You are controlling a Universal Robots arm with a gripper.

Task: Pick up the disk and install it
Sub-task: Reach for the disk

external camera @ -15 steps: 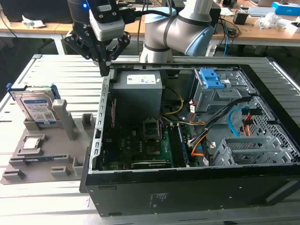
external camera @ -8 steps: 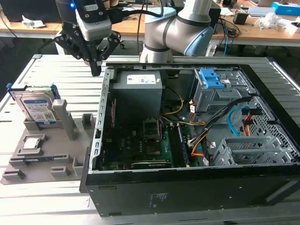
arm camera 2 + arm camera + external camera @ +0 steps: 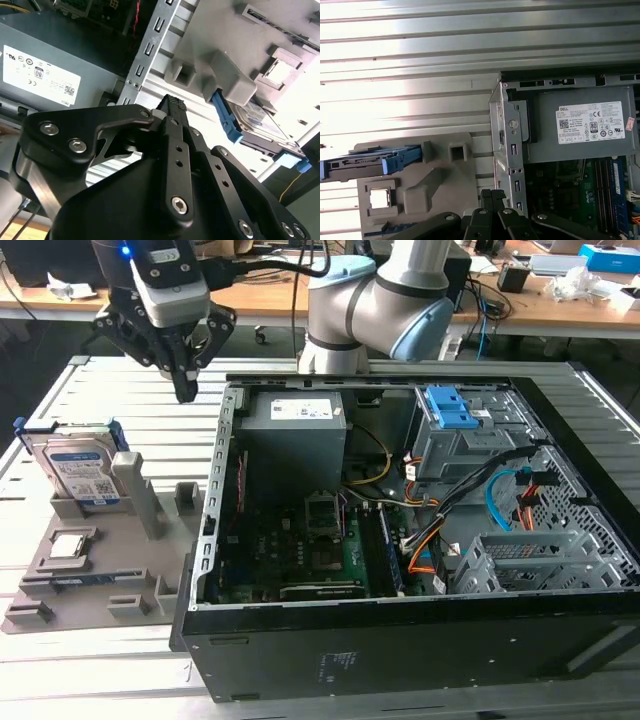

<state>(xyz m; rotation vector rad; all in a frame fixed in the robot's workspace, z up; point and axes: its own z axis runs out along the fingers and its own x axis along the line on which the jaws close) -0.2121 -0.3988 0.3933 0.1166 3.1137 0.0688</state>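
The disk [image 3: 80, 472] is a silver hard drive with a white-and-blue label in a blue bracket. It stands on edge in a slot of the grey fixture [image 3: 95, 585] at the exterior view's left. My black gripper [image 3: 186, 390] hangs above the table between the fixture and the open computer case [image 3: 400, 540], apart from the disk. Its fingers are shut together on nothing. In the second wrist view the disk [image 3: 256, 120] lies beyond the shut gripper [image 3: 173, 105]. The first wrist view has the disk [image 3: 370, 162] edge-on, off to one side of the gripper [image 3: 492, 196].
A small square CPU chip [image 3: 68, 545] sits in the fixture in front of the disk. Inside the case are a grey power supply [image 3: 295, 430], the motherboard [image 3: 300, 550] and a blue-topped drive cage [image 3: 455, 425] with loose cables. The arm's base [image 3: 365, 300] stands behind the case.
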